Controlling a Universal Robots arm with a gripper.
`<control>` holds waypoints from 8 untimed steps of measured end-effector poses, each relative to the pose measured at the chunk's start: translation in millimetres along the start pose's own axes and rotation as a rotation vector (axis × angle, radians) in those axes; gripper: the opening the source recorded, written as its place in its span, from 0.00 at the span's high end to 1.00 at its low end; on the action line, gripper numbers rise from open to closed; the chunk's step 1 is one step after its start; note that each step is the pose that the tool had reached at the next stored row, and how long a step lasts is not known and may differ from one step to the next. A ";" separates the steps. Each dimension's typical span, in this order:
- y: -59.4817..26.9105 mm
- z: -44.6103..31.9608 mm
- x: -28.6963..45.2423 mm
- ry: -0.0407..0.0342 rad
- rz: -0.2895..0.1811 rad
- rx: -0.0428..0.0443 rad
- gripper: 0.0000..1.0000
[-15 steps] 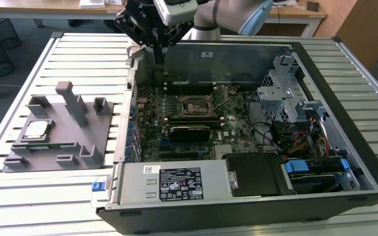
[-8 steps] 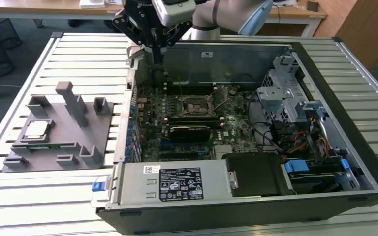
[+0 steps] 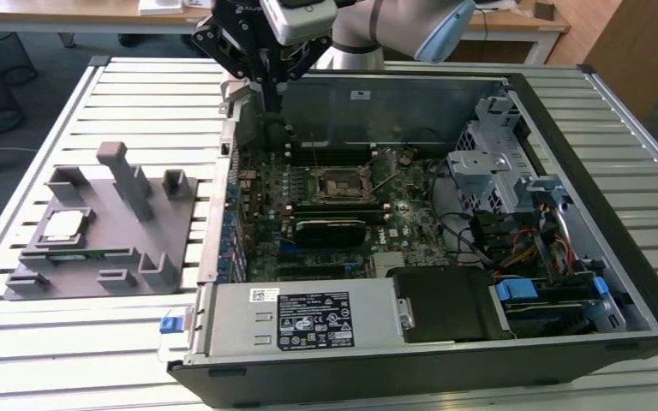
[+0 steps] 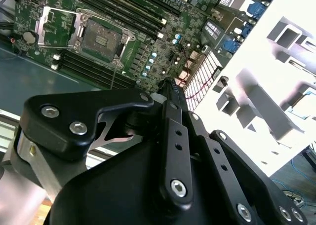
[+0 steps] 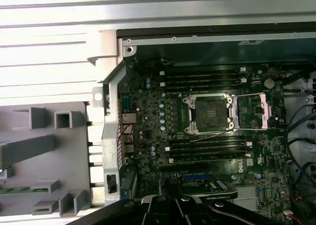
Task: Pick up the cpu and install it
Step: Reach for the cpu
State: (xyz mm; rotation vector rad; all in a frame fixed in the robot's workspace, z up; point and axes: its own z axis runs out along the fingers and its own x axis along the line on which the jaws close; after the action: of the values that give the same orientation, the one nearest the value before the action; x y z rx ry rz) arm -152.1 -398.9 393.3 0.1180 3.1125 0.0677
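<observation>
While hand (image 3: 270, 84) hovers, one cpu (image 3: 64, 224), one socket (image 3: 337, 184)

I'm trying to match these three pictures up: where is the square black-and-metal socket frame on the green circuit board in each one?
Exterior view: the square black-and-metal socket frame sits mid-board inside the open black computer case.
First wrist view: the frame lies between two banks of long black slots.
Second wrist view: the frame lies beside those slots.
Shared landmark: the grey plastic parts holder beside the case.
</observation>
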 end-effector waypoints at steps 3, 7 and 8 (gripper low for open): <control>-0.1 0.0 1.0 -0.0001 0.000 0.0000 0.89; -0.2 0.0 2.6 0.0000 0.000 0.0000 0.89; -0.2 -0.1 2.9 -0.0001 0.000 0.0000 0.89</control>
State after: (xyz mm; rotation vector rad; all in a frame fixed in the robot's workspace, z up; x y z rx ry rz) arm -155.0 -398.9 393.3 0.1180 3.1124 0.0677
